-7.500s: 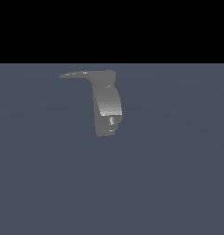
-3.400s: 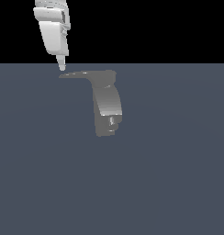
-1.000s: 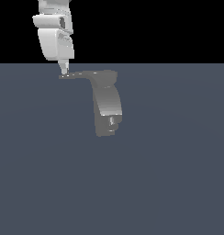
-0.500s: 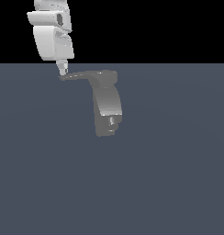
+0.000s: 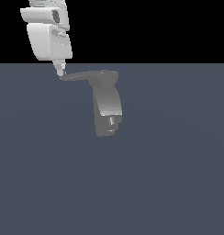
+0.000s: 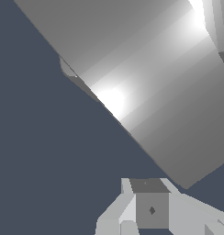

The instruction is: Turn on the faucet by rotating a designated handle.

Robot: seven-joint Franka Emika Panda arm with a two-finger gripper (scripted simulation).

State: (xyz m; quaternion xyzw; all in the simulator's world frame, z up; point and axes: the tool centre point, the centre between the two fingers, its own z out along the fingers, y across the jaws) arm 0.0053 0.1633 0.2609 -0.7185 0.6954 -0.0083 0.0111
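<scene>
The faucet [image 5: 107,108] is a grey curved upright body with a small nub [image 5: 112,121] low on its front. Its handle [image 5: 84,75], a thin flat lever, sticks out from the top toward the exterior view's left and tapers to a point. My white gripper [image 5: 60,71] hangs from above with its fingers together, and its tip touches the handle's pointed end. In the wrist view the handle [image 6: 150,87] is a broad shiny grey slab close over my gripper [image 6: 152,215]. Nothing is held between the fingers.
The faucet stands on a flat blue-grey floor [image 5: 169,183] that runs out on all sides. The background above it is black. No other objects show.
My gripper has shifted slightly toward the exterior view's left and turned a little, staying at the handle's tip. The handle has swung slightly with it.
</scene>
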